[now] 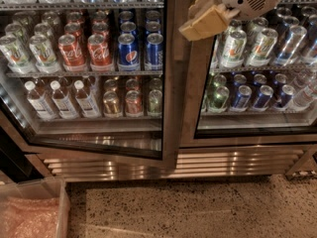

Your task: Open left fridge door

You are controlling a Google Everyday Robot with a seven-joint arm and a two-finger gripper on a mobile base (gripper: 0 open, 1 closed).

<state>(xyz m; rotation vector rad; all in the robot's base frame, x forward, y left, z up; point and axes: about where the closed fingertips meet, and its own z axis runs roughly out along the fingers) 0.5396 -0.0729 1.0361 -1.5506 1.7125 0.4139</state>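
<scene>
The left fridge door point(170, 98) is a glass door in a steel frame. It shows red cola cans point(72, 51) and blue Pepsi cans point(128, 49) behind the glass. Its bottom edge slants away from the cabinet, so it stands slightly ajar, with its free edge at the centre post. My gripper point(204, 18), tan with a white wrist, is at the upper right, right against the door's free edge. Whether it touches the frame is unclear.
The matching right glass door point(257, 128) looks shut and shows silver-green cans and small blue cans. A steel vent grille point(173, 165) runs below both doors. A clear plastic bin point(58, 202) holding pinkish wrap stands on the speckled floor point(198, 212) at the lower left.
</scene>
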